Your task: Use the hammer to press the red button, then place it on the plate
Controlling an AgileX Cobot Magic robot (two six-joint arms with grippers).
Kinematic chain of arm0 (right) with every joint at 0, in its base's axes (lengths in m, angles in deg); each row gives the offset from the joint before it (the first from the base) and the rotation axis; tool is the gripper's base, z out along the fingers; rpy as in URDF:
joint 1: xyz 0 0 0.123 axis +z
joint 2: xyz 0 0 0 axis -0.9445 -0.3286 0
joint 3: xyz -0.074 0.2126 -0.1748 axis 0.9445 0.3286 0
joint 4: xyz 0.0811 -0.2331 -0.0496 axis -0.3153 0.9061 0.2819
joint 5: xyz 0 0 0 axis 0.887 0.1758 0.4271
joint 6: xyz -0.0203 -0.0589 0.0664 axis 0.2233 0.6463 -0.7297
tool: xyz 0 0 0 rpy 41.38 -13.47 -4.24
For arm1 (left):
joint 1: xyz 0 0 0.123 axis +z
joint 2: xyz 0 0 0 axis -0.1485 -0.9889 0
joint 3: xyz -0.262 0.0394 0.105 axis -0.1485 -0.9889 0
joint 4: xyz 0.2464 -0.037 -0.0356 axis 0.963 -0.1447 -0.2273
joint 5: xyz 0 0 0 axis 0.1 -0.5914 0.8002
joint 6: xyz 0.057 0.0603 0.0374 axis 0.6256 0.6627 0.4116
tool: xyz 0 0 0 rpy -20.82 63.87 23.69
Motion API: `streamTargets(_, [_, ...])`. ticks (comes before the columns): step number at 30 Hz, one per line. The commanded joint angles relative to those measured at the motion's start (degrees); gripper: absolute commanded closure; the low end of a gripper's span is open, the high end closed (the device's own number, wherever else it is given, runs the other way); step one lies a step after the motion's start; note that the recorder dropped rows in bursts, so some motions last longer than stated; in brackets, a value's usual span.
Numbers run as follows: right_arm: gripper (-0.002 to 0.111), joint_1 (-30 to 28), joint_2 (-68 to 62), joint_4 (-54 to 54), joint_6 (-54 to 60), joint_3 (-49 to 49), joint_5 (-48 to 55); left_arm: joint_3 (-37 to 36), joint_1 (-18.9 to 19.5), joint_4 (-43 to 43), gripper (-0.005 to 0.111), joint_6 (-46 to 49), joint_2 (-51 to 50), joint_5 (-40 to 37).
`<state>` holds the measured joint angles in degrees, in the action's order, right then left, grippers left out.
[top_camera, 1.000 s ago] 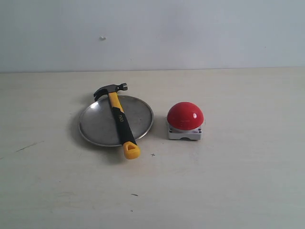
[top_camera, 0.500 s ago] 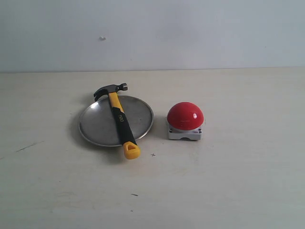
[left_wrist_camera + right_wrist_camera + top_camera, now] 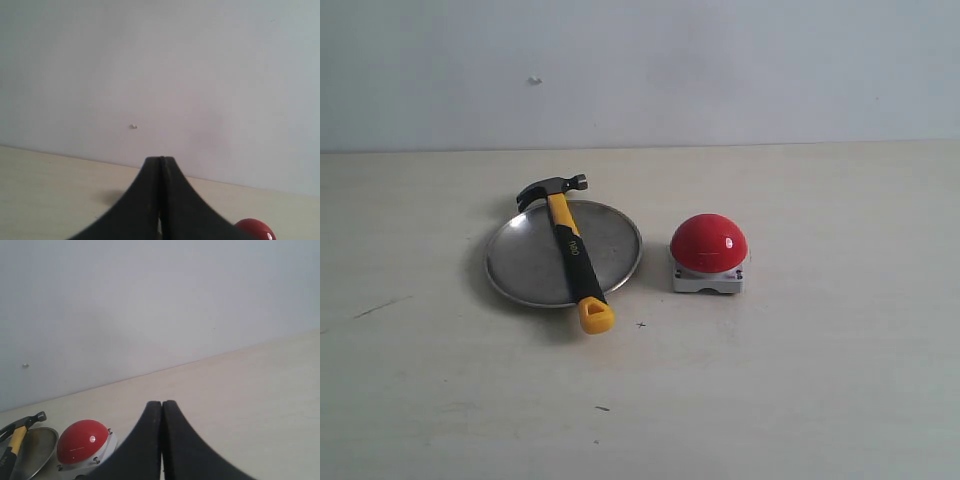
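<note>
From outside, finds the hammer [image 3: 568,247] lying across the plate [image 3: 520,262], red button [image 3: 708,242] beside, on the bench [image 3: 800,380]. At left wrist, shows left end effector [image 3: 160,161] clenched, empty. At right wrist, same for right end effector [image 3: 162,403]; judges placement done, pressing unprovable

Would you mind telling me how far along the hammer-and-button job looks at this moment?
Done, by the look of it: the hammer lies across the plate, head over the far rim, looped end past the near one. In hand: nothing; the left end effector and right end effector are both shut and empty. Left: possibly nothing, though the pictures cannot show whether the red button was pressed.
</note>
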<state>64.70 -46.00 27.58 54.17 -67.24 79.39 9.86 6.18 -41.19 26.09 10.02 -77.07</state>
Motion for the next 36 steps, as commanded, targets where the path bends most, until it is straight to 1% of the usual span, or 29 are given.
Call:
streamTargets(1, [0.108,-0.3,0.4,0.7,-0.1,0.3,0.1,-0.1,0.0,-0.7,0.107,1.4,0.3,0.9])
streamTargets(3, [0.108,-0.3,0.4,0.7,-0.1,0.3,0.1,-0.1,0.0,-2.1,0.107,1.2,0.3,1.1])
streamTargets(5, [0.108,-0.3,0.4,0.7,-0.1,0.3,0.1,-0.5,0.0,-2.1,0.107,-1.1,0.3,1.3])
streamTargets(8, [0.108,-0.3,0.4,0.7,-0.1,0.3,0.1,-2.3,0.0,-3.5,0.107,-1.8,0.3,4.4])
streamTargets(15, [0.108,-0.3,0.4,0.7,-0.1,0.3,0.1,-3.2,0.0,-3.5,0.107,3.9,0.3,13.1])
streamTargets(18, [0.108,-0.3,0.4,0.7,-0.1,0.3,0.1,-3.6,0.0,-3.5,0.107,6.1,0.3,13.2])
streamTargets(22, [0.108,-0.3,0.4,0.7,-0.1,0.3,0.1,-3.8,0.0,-3.5,0.107,6.4,0.3,12.9])
streamTargets(28, [0.108,-0.3,0.4,0.7,-0.1,0.3,0.1,-1.7,0.0,-1.4,0.107,6.4,0.4,10.8])
streamTargets(30, [0.108,-0.3,0.4,0.7,-0.1,0.3,0.1,-1.5,0.0,0.8,0.107,6.0,0.4,10.2])
streamTargets(31, [0.108,-0.3,0.4,0.7,-0.1,0.3,0.1,-1.6,0.0,5.5,0.107,2.9,0.4,9.5])
streamTargets(32, [0.108,-0.3,0.4,0.7,-0.1,0.3,0.1,-1.9,0.0,14.2,0.107,-4.6,0.4,8.4])
streamTargets(33, [0.108,-0.3,0.4,0.7,-0.1,0.3,0.1,-1.8,0.0,26.0,0.107,-15.7,0.4,7.8])
streamTargets(35, [0.108,-0.3,0.4,0.7,-0.1,0.3,0.1,-2.0,0.0,56.4,0.107,-45.0,0.4,7.4])
streamTargets(36, [0.108,-0.3,0.4,0.7,0.0,0.3,0.1,-2.0,0.0,69.1,0.107,-57.0,0.4,7.4])
